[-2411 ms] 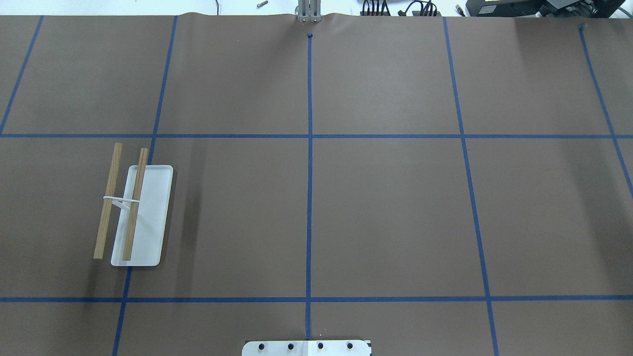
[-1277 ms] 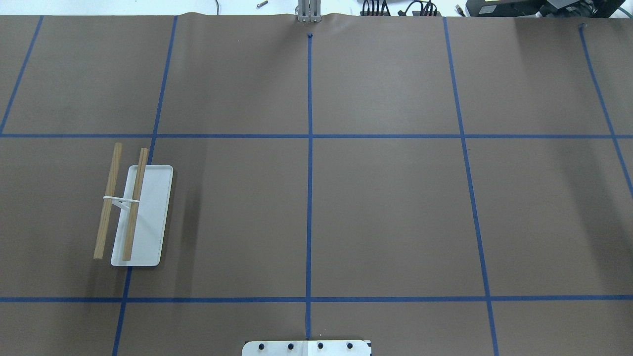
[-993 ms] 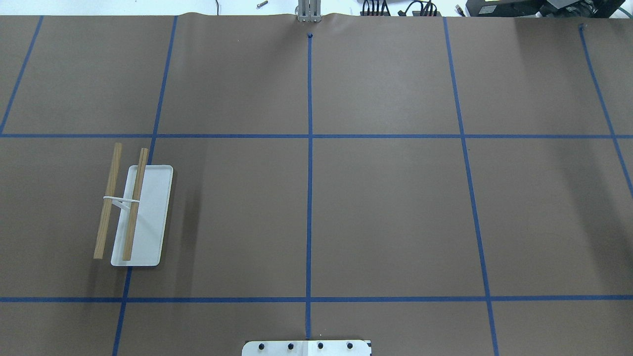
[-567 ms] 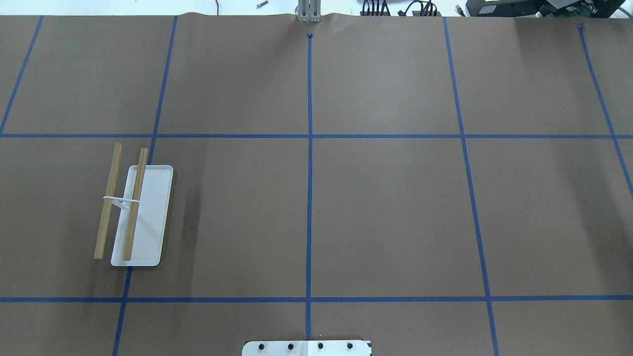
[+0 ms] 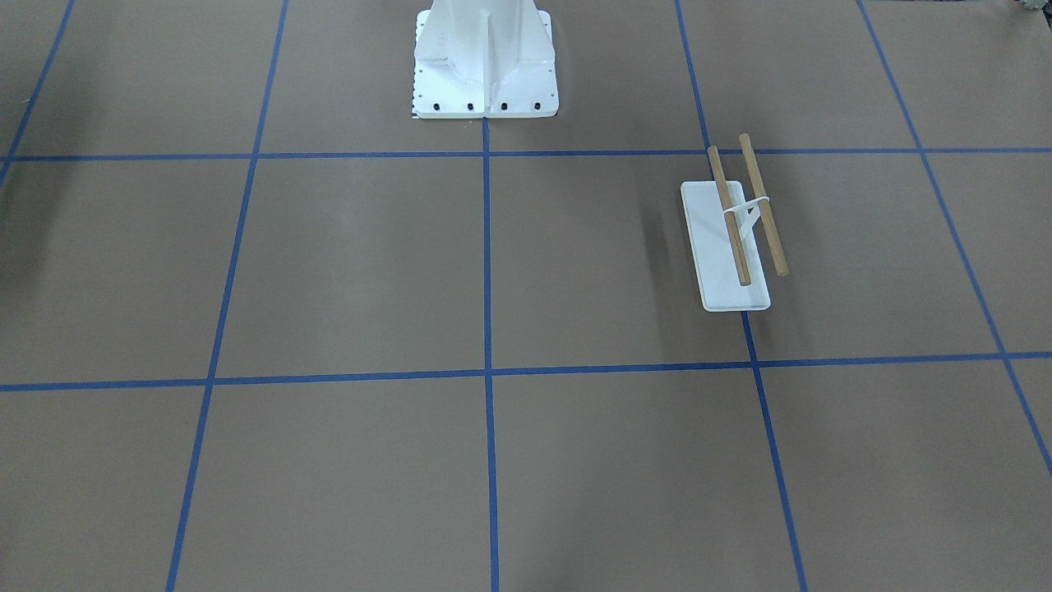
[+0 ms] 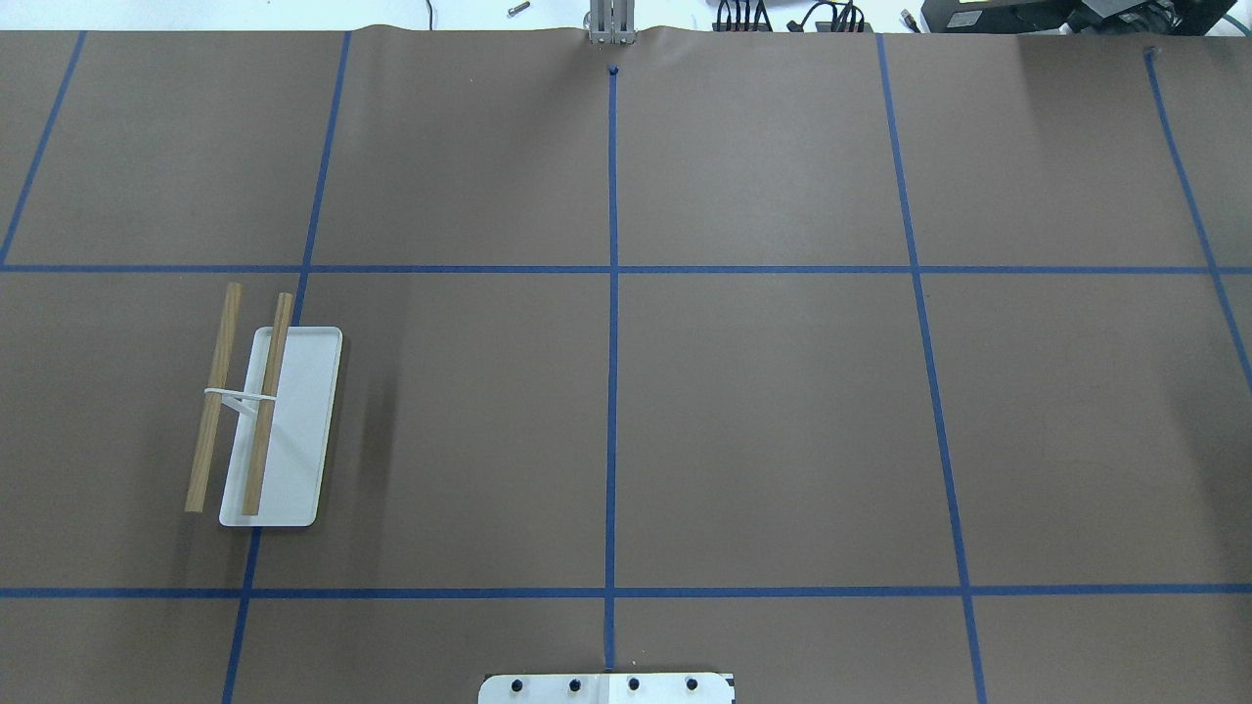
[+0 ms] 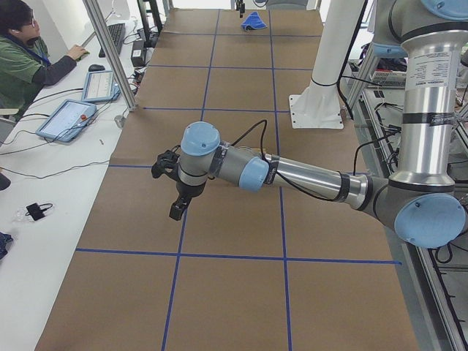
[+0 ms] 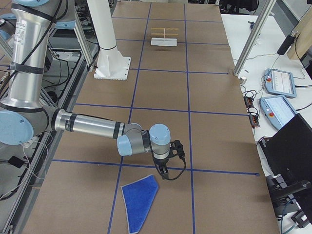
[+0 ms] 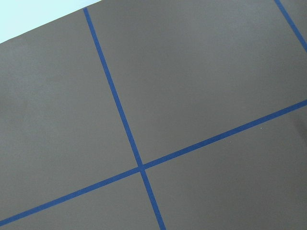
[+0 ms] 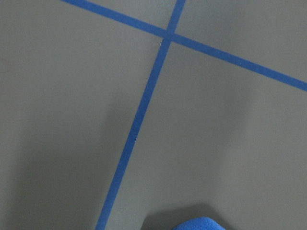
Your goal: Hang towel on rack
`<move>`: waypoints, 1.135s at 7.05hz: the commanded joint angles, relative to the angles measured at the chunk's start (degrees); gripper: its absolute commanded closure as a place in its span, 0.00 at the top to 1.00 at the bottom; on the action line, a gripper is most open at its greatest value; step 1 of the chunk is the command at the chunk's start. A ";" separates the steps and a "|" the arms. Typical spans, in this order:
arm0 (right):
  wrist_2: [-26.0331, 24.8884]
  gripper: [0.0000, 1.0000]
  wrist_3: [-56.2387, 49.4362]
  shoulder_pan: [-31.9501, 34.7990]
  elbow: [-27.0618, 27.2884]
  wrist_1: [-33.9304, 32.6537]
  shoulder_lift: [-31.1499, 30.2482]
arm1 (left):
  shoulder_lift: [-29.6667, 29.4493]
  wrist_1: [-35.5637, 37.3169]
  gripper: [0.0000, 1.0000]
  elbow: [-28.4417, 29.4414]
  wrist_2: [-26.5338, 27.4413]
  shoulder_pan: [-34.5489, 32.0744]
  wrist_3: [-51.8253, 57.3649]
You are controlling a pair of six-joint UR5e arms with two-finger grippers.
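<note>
Only the side views show the arms; the top view shows just the rack (image 6: 279, 430). The towel (image 8: 139, 199) lies flat near the right pincer (image 8: 163, 170), with the rack far beyond it. I cannot tell if either pincer is open. The left pincer (image 7: 176, 210) hangs over the brown tabletop (image 6: 773, 430); a person (image 7: 25, 55) sits nearby.

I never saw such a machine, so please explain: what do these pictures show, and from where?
A two-armed robot stands at a table covered in brown paper with blue tape lines. Two cameras look down on it, two look along it from the ends, one sits on each wrist. A rack with two wooden bars stands on the robot's left side. A blue towel lies at the right end, near the right end effector. The left end effector hovers over bare paper. Neither seems to hold anything.
</note>
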 commanded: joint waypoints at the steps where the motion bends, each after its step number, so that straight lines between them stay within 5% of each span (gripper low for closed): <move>1: 0.00 1.00 0.24 -0.85 -4.02 5.11 -0.78 | -0.01 -0.95 0.99 -0.02 0.00 0.00 -0.12; 8: 0.09 0.96 0.50 -5.33 -4.99 5.29 -2.45 | -0.01 -1.93 0.99 0.06 0.00 0.00 -0.12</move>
